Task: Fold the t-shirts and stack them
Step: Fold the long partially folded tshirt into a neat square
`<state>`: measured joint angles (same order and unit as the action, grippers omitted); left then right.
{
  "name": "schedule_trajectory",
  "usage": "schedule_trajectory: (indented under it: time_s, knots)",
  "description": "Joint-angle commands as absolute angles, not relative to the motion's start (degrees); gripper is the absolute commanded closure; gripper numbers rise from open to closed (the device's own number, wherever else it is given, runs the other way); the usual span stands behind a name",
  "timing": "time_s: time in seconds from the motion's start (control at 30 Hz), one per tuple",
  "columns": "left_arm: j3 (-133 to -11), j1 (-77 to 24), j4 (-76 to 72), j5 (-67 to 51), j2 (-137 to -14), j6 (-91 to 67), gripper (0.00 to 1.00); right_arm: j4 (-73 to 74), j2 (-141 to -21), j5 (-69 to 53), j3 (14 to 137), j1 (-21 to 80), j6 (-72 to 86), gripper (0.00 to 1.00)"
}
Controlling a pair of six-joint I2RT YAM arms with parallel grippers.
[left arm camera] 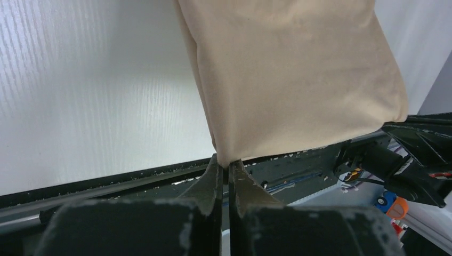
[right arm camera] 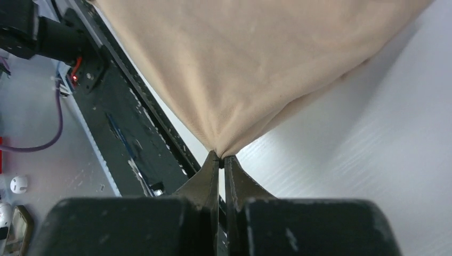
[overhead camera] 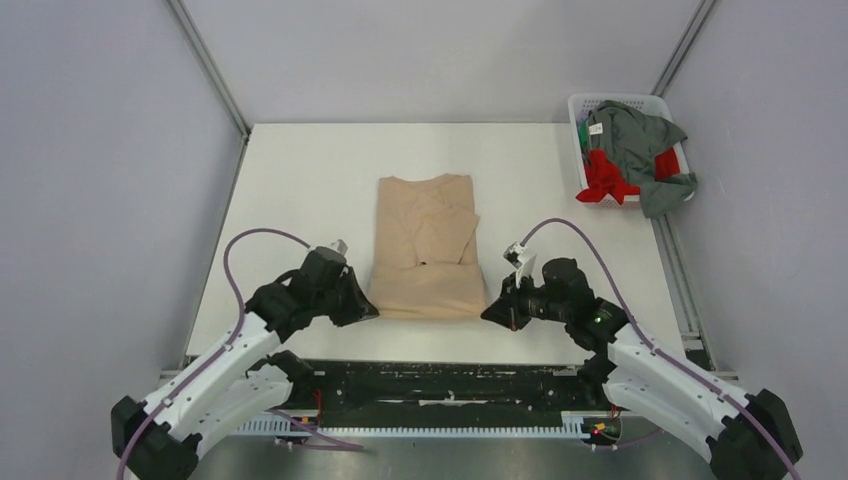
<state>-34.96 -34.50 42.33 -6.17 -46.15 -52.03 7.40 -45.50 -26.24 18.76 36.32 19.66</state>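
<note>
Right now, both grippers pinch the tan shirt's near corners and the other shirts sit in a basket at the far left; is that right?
Only the side is wrong: the top external view shows the basket at the far right. The left gripper and right gripper do pinch the tan shirt at its near corners.

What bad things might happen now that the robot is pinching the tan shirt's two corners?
1. The left gripper and right gripper each pinch only a small tip of the tan shirt at its near corners, so a corner might slip out mid-fold.
2. The sleeves already folded onto the shirt lie loose; lifting the hem could let them flop open.
3. If one arm pulls ahead of the other, the fold may come out crooked.
</note>
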Motion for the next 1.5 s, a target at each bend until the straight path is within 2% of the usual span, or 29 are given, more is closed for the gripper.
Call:
schedule_trajectory:
  time_s: [0.0, 0.3, 0.43, 0.6, 0.83, 1.33, 1.37, 1.43, 1.47]
  knots:
    - [-40.4, -34.5, 48.1, -3.9, -44.1, -54.1, 0.98, 11.1, -43.1, -24.5, 25.1, 36.0, 16.4, 1.00]
    - [-53.4, -30.7, 44.5, 3.8, -56.9, -46.0, 0.98, -2.9, -57.1, -25.9, 34.5, 27.6, 16.4, 1.00]
    - [-58.6, -26.9, 39.2, 2.8, -63.8, -42.7, 0.98, -7.8, -63.6, -22.7, 39.0, 24.0, 16.4, 1.00]
    - [-66.3, -20.9, 37.1, 0.4, -73.6, -39.1, 0.98, -13.1, -73.1, -27.1, 43.7, 21.1, 18.4, 1.00]
    - [-72.6, -16.7, 30.5, -3.5, -83.8, -36.9, 0.98, -14.7, -85.2, -28.4, 52.2, 17.4, 18.9, 1.00]
    - [-92.4, -12.3, 31.2, -4.1, -110.3, -35.8, 0.98, -19.2, -108.5, -29.8, 68.2, 13.5, 22.2, 1.00]
    - [-93.7, -12.2, 31.6, -4.3, -112.1, -35.8, 0.94, -19.6, -109.5, -29.0, 69.1, 13.4, 22.4, 1.00]
    - [-97.5, -11.9, 32.7, -6.1, -115.5, -35.5, 0.73, -19.5, -112.3, -28.0, 71.6, 13.2, 22.7, 1.00]
    - [-99.0, -11.9, 32.9, -6.8, -116.9, -35.4, 0.60, -19.3, -113.9, -28.0, 73.1, 13.1, 22.9, 0.93]
